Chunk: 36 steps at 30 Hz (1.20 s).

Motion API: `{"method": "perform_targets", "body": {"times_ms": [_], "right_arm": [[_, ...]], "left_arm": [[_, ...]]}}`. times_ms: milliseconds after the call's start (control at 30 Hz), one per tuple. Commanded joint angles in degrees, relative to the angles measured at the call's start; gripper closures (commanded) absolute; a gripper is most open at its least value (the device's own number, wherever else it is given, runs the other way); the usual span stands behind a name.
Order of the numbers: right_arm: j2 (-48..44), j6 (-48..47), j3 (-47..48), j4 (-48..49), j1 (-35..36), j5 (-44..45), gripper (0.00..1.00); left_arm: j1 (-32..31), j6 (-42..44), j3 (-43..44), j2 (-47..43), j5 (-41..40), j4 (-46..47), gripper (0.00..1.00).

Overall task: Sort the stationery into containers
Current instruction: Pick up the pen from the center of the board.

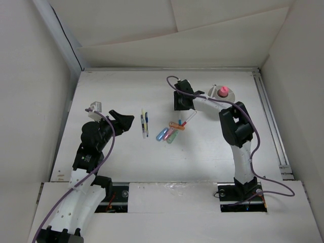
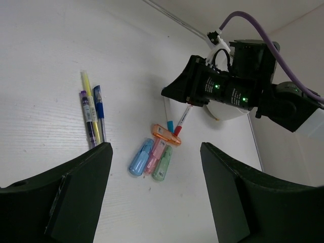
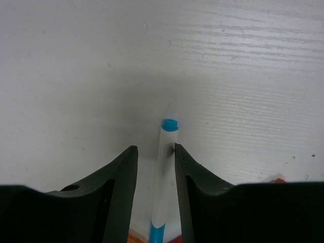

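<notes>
the right gripper (image 3: pixel 154 149) straddles a white pen (image 3: pixel 163 172) whose blue end pokes out just ahead of the fingertips. the jaws are parted narrowly. one finger touches the barrel and a thin shadowed gap shows on the other side, so it does not look clamped yet. to pick it well, i'd centre the barrel between the jaws, close squarely so it can't roll or swing, then lift straight up. the orange marker (image 2: pixel 166 135) lies just behind the jaws and a red-tipped pen (image 2: pixel 182 119) lies just beside them. the white cup (image 1: pixel 230 96) sits back beside this arm's forearm. the left gripper (image 2: pixel 154 147) hangs wide open and holds nothing, with the yellow and blue pens (image 2: pixel 93 114) ahead of its jaws.
</notes>
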Motion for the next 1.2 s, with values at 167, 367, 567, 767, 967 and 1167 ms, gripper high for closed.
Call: {"method": "perform_targets", "body": {"times_ms": [167,367,567,767,967,1167], "right_arm": [[0.31,1.01,1.79,-1.5,-0.31,3.02,0.63],[1.98,1.01,4.69,-3.43,-0.31,3.55,0.62],[3.03,1.01,5.83,-3.43,-0.31,4.08,0.73],[4.18,1.01,8.47,-5.27,-0.31,4.08,0.76],[5.32,0.48,9.88,-5.98,-0.31,3.55,0.71],[5.93,0.48,10.41,-5.98,-0.83,2.24,0.9]], "left_arm": [[0.37,0.01,-0.4,-0.69,0.06,2.63,0.33],[0.37,0.01,-0.4,-1.22,0.06,2.63,0.33],[0.37,0.01,-0.4,-1.22,0.06,2.63,0.33],[0.37,0.01,-0.4,-1.22,0.06,2.63,0.33],[0.37,0.01,-0.4,-1.22,0.06,2.63,0.33],[0.37,0.01,-0.4,-1.22,0.06,2.63,0.33]]}}
